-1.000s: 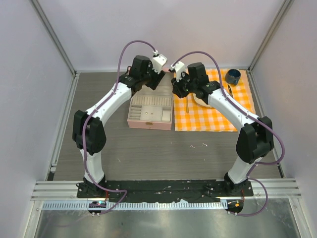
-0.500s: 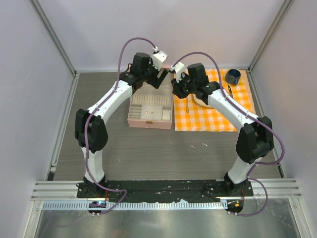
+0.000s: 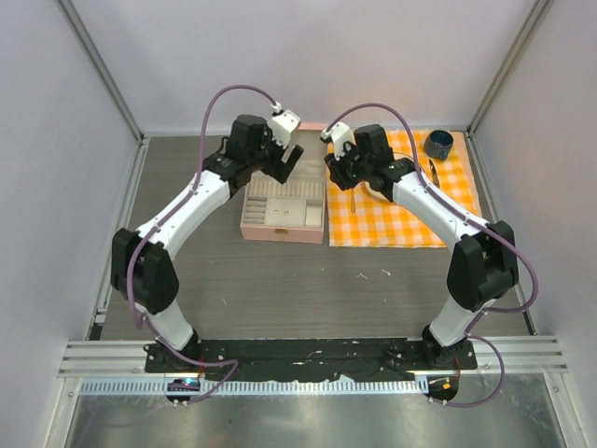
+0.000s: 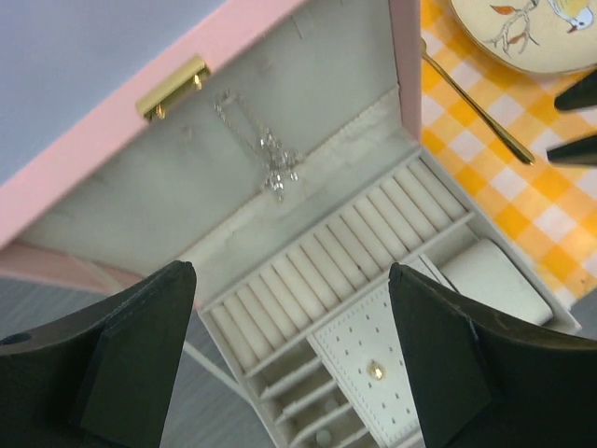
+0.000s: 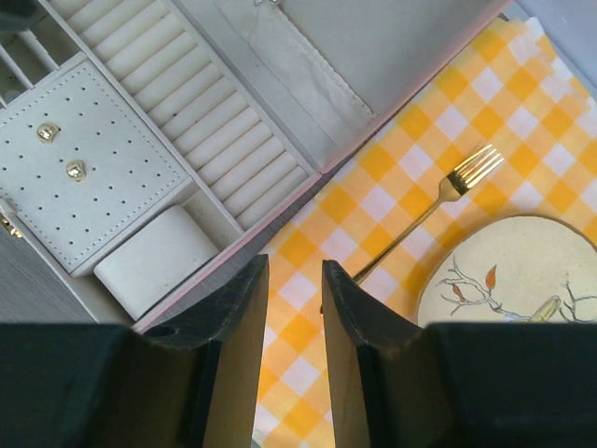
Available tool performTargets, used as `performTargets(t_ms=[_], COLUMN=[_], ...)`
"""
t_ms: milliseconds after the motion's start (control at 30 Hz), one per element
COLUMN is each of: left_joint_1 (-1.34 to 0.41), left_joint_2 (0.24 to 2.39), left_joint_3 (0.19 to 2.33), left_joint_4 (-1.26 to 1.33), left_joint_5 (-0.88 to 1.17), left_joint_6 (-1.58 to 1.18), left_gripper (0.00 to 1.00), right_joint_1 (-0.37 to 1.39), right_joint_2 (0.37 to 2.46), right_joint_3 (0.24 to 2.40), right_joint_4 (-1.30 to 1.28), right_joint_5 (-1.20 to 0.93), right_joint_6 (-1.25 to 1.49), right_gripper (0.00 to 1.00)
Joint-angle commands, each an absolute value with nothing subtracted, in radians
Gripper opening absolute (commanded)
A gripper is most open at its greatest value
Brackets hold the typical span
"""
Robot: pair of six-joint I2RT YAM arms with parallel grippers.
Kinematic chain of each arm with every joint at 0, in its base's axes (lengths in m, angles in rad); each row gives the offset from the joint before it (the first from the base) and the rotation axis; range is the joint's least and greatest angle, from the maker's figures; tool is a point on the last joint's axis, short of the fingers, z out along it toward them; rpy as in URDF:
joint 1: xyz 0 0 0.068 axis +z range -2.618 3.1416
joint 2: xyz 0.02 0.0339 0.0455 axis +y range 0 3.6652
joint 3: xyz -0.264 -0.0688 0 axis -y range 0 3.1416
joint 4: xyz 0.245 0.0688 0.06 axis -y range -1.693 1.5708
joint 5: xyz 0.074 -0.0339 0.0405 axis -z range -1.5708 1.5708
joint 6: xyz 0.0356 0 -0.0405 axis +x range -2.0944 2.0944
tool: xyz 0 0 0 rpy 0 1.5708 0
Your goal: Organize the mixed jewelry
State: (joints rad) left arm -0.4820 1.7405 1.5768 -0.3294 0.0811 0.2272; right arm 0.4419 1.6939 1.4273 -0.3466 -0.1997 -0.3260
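The left gripper, jaws spread wide and empty, hovers over the open pink rectangular case, which already holds the thin silvery chain against its lid lining and small gold studs on its dotted pad, while the right gripper has its jaws narrowly apart on nothing, and tiny pale bits lie unsorted on the grey table.

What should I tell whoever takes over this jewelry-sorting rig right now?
Left tool: wide open, empty, above the open pink case.
Right tool: fingers narrowly apart, nothing seen between them, over the checked cloth.
Done: silver chain rests against the lid lining; two gold studs sit in the dotted pad.
To do: tiny pale bits lie loose on the table near the cloth's front edge; probably place them in the case.
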Motion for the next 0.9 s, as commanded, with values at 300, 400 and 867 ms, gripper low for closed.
performTargets(t_ms=[300,400,867], left_joint_1=[-0.445,-0.445,-0.451], left_joint_2=[1.487,1.470,1.420], left_joint_3=[1.379,1.361,1.283], left_joint_4=[-0.348,-0.379,-0.502], left_joint_5=[0.144,0.156,0.267], left_joint_6=[0.149,0.144,0.130], left_gripper=[0.88,0.88,0.88], right_joint_1=[0.394,0.391,0.387], right_joint_2=[1.444,1.411,1.164], right_joint_3=[1.250,1.206,0.936], right_joint_4=[-0.386,-0.446,-0.716], right_joint_5=[-0.041,-0.041,-0.049], right_joint_6=[-0.400,-0.428,-0.586], right_gripper=[0.45,0.49,0.59])
